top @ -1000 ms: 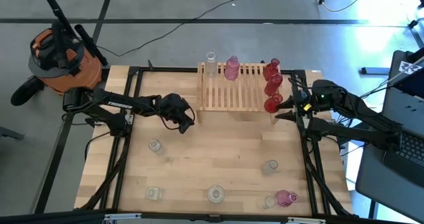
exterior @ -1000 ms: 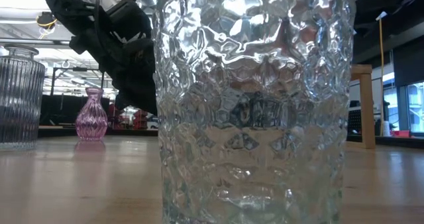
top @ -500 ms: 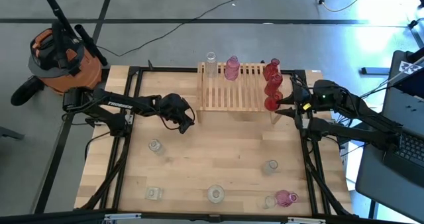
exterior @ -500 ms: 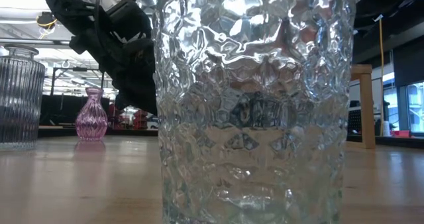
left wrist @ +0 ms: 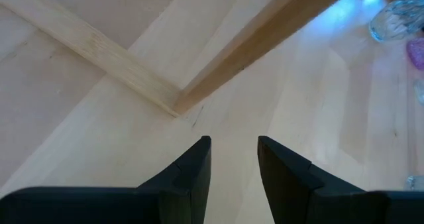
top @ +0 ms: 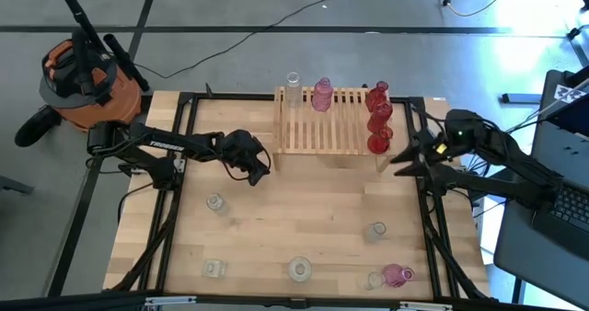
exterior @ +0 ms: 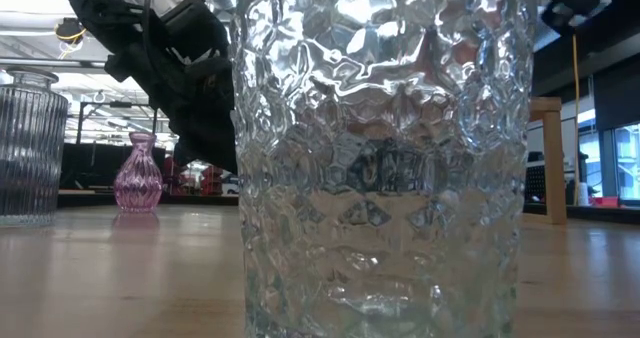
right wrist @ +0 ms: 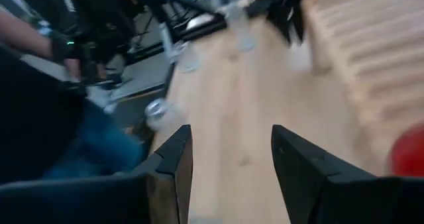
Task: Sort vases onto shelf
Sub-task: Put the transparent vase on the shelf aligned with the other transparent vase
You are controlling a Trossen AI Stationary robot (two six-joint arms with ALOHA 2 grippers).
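Note:
The wooden shelf [top: 322,122] stands at the table's far middle. On it are a clear vase [top: 293,83], a pink vase [top: 322,94] and three red vases [top: 378,118] in a row along its right side. Several clear vases, such as one [top: 214,202], and a pink one [top: 397,275] stand on the tabletop. My right gripper [top: 403,162] hovers open just right of the shelf's near right corner, and the nearest red vase [right wrist: 407,151] shows beside its fingers. My left gripper [top: 253,159] waits open by the shelf's near left corner [left wrist: 175,105], nothing between its fingers.
A big dimpled clear vase [exterior: 385,158] fills the low view, with a ribbed clear one [exterior: 30,148] at its left. Open wood lies between the shelf and the near vases. A person [right wrist: 40,45] stands beyond the table's near side. An orange vacuum [top: 83,81] sits off the far left corner.
My right gripper has drawn back from the nearest red vase toward the table's right edge and risen a little, rolling as it went. The red vase stays upright on the shelf.

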